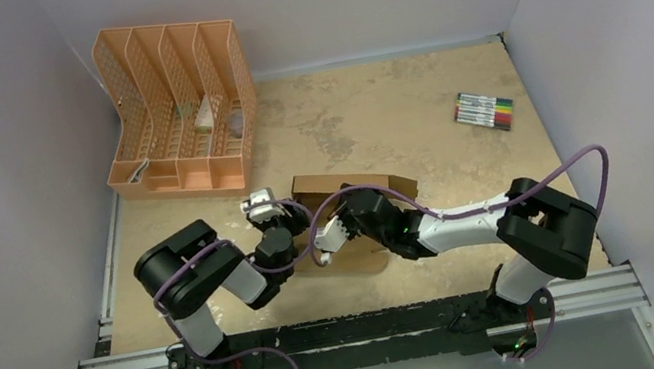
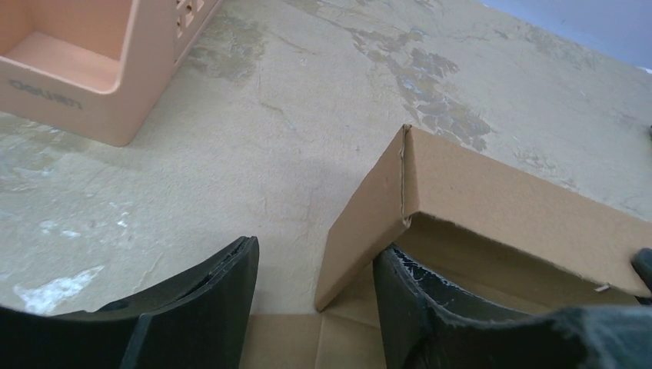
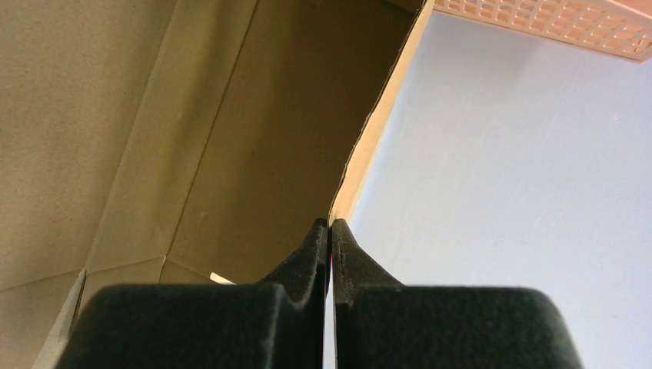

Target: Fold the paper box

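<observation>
Left gripper (image 2: 315,250), jaws wide, straddles the raised end flap (image 2: 361,223) of the paper box (image 2: 492,192), which sits just nearward and right of the organizer (image 2: 77,69). Right gripper (image 3: 330,224), pinched shut, touches a wall edge (image 3: 377,115); unheld, the flap may spring flat.

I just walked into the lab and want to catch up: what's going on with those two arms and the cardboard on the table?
Both arms are working on the paper box at the middle of the table. The box is partly folded, with walls raised. The right pincer is shut on the edge of one upright wall. The left pincer is open, with its fingers on either side of a tilted end flap. The orange organizer and the markers sit farther back, with neither arm touching them.
</observation>
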### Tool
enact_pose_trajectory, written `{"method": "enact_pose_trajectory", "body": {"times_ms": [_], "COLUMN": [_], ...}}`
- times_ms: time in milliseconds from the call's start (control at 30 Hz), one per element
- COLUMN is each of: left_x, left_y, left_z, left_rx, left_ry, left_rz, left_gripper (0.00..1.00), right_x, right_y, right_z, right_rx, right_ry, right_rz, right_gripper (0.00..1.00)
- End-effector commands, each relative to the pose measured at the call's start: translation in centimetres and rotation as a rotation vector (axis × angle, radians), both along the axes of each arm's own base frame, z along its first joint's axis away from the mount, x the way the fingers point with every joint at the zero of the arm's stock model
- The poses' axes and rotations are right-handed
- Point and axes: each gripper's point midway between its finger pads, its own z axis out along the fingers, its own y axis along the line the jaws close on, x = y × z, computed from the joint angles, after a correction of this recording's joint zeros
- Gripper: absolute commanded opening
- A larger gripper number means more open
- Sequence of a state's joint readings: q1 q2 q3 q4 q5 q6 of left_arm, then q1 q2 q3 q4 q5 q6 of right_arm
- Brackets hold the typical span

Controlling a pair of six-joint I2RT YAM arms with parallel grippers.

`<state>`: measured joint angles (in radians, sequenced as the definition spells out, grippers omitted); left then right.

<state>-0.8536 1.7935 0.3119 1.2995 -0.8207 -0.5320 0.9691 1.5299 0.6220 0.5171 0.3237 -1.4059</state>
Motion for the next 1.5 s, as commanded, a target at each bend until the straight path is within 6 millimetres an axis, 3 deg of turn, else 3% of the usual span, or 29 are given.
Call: {"method": "enact_pose_trajectory", "body": {"times_ms": [0,267,400,600,833,1100,1300,1467], "left_x": [-1.3,-4.3,-4.7,-4.8,-4.3,-1.0,0.7,1.1], "left_y": [0.7,1.7,2.8,4.3,3.8,3.9,2.4,1.7], "left_z": [1.5,2.7,3.8,7.1,9.1,10.4,11.4,10.2], "left_rx": [-0.049,-0.129,-0.11,-0.106,-0.092,-0.131,-0.085,-0.068], "left_ry": [-0.016,0.028,0.069,0.074,0.137,0.244,0.29,0.359], "left_rz": [-0.037,-0.106,-0.062,0.0,-0.033,-0.091,-0.148,-0.184], "left_gripper": [0.57,0.66,0.67,0.76,0.84,0.85,0.85,0.85], "right_x": [0.0,0.4,0.7,0.9,-0.4,-1.8,0.2,1.5], "right_y": [-1.0,-0.5,-0.2,0.0,-0.2,-2.2,-6.1,-9.3], "right_z": [-1.8,-1.2,-0.4,2.0,5.1,8.0,8.9,8.1], "right_rx": [-0.045,-0.016,0.022,0.145,0.329,0.502,0.68,0.806], "right_ry": [0.049,0.026,0.012,0.076,0.213,0.311,0.377,0.412], "right_rz": [-0.043,-0.039,-0.053,-0.14,-0.226,-0.342,-0.58,-0.717], "right_gripper": [0.0,0.01,0.21,0.41,0.6,0.67,0.68,0.69]}}
